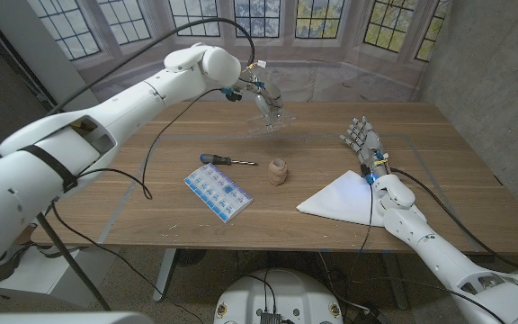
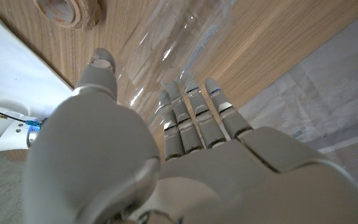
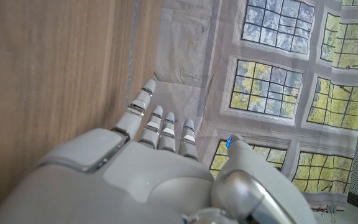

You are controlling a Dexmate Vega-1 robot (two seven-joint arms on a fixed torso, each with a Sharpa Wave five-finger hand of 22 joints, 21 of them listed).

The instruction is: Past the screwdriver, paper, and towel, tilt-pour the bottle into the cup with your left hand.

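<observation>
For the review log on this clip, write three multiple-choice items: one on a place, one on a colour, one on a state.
1. Where does the cup stand?
A. right of the screwdriver
B. on the white towel
C. on the paper

2. What colour is the screwdriver's handle?
A. red
B. blue
C. green

3. How is the clear bottle?
A. lying on the table
B. upright by the cup
C. held tilted in the air by the left hand

Key: 1 A, it stands on bare wood just past the tip; 2 B, the handle is blue; 3 C, the fingers wrap it above the table.

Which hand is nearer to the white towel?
Right. The right hand stands just behind the towel; the left hand holds the bottle farther away.
</observation>
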